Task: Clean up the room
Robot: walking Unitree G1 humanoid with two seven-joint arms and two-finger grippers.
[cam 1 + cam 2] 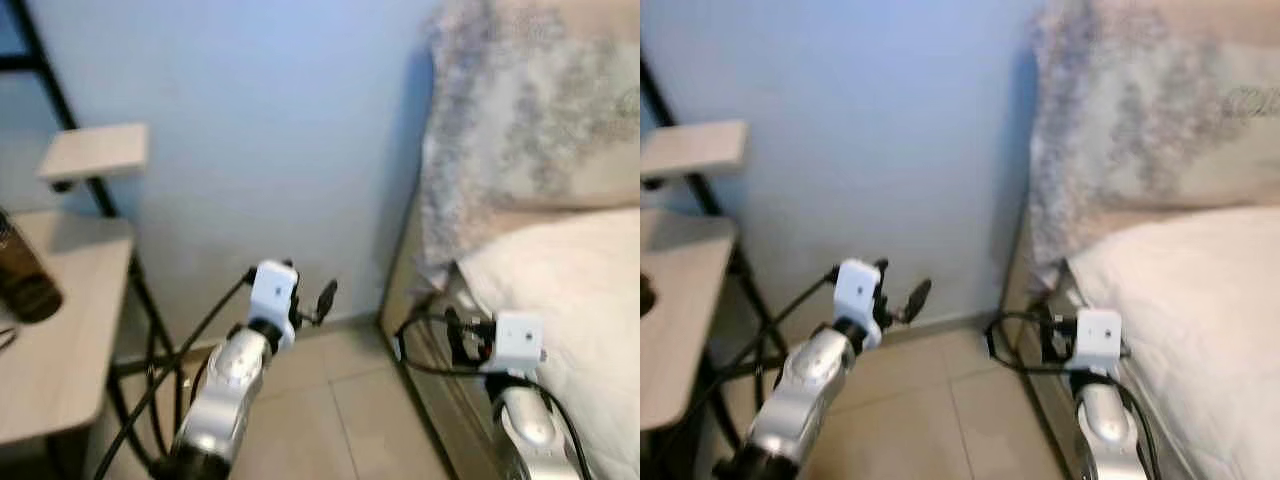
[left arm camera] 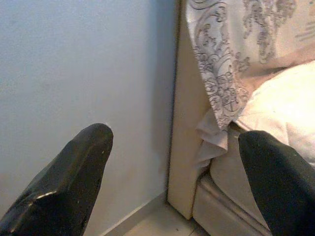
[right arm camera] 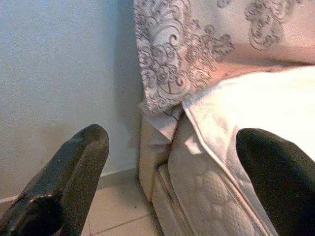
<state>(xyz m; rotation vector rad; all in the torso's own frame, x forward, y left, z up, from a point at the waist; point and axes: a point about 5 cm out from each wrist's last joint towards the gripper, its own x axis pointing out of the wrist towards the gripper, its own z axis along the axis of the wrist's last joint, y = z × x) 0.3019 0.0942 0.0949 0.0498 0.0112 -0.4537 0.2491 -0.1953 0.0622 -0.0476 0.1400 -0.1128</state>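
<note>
My left gripper (image 1: pixel 325 297) is up in the air with its black fingers spread apart and nothing in them, pointing at the pale blue wall (image 1: pixel 260 150). My right gripper (image 1: pixel 452 335) sits at about 3 o'clock from it, just beside the bed's edge, fingers also spread wide and empty.

Room to move: between the two arms there's a strip of beige tiled floor (image 1: pixel 330 400) running up to the wall's skirting at 12 o'clock. That strip is boxed in by the beige bed frame (image 2: pixel 184 147) at 3 o'clock and the black metal legs of a light wooden side table (image 1: pixel 60 330) at 9 o'clock. The frame's corner stands right up against the wall.

On the bed, a white quilted mattress (image 3: pixel 236 147) sits under a cream pillow with a grey swirl pattern (image 1: pixel 520 110), which leans up at 1 o'clock and droops over the mattress corner.

Head cameras catch stuff the wrists don't: the table, a small wooden shelf (image 1: pixel 95 152) above it on a black post, and a dark brown bottle-like thing (image 1: pixel 22 270) standing on the tabletop at 9 o'clock, too blurry to pin down. Wrist views give the crisp pillow scrollwork, the mattress stitching and the skirting line.
</note>
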